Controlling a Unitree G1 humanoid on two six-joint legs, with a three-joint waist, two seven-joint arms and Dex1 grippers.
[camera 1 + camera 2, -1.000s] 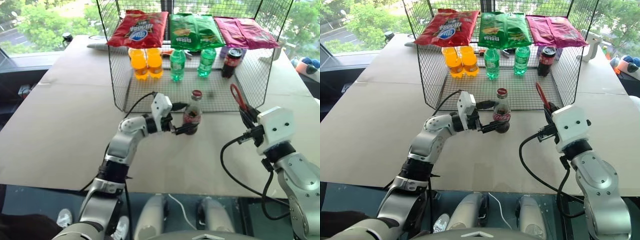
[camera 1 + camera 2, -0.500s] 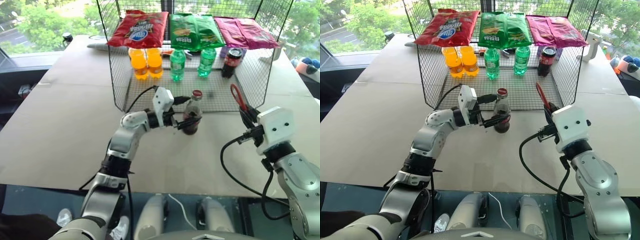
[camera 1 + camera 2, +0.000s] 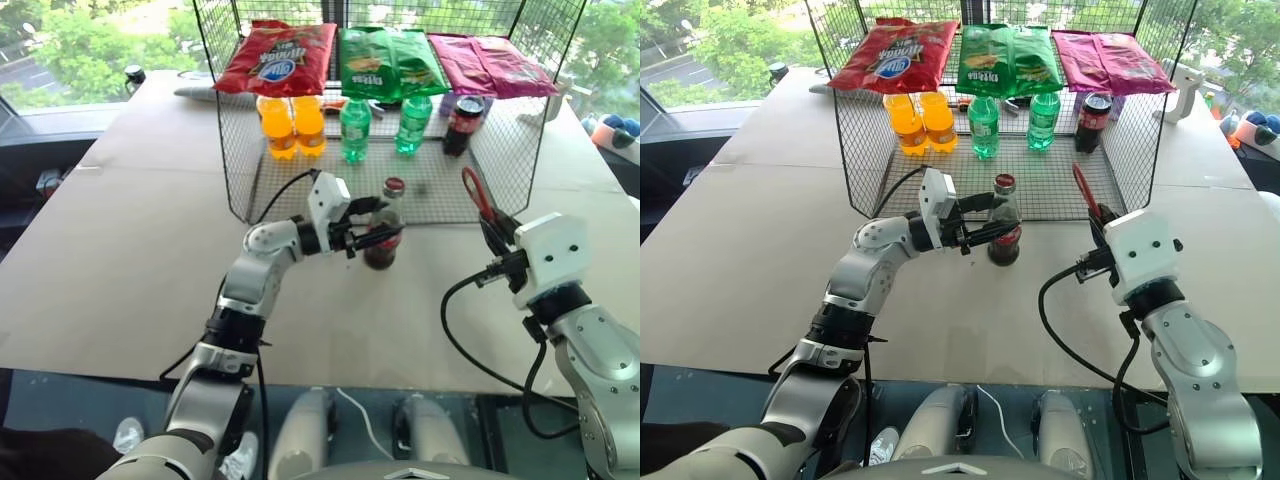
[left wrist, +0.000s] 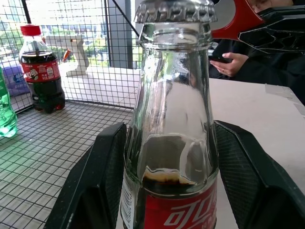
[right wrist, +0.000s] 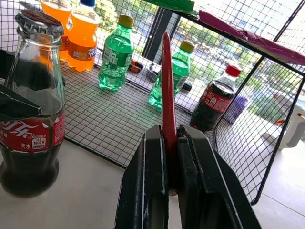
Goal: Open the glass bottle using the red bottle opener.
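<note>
Bottle (image 3: 384, 228) upright on the table (image 3: 120, 250), just in front of the wire rack (image 3: 240, 150), cap on; dark cola low in the body, red label band around it. Left gripper (image 3: 372, 231) reaching in level from 9 o'clock, one finger (image 4: 102, 176) on each side of the bottle around label height; fingers right up against the glass in the wrist view, but can't tell if actually squeezing or just touching. Right gripper (image 3: 497, 240) off at 3 o'clock of the bottle, well apart from it, clamped tight on the opener (image 3: 477, 197); opener sticking up out of the fingers, ring end on top, tilted a bit. In the rack at 12 o'clock: orange bottles (image 3: 292, 125), green bottles (image 3: 380, 125), stubby cola (image 3: 462, 125); chip bags (image 3: 385, 60) lying across the top.
</note>
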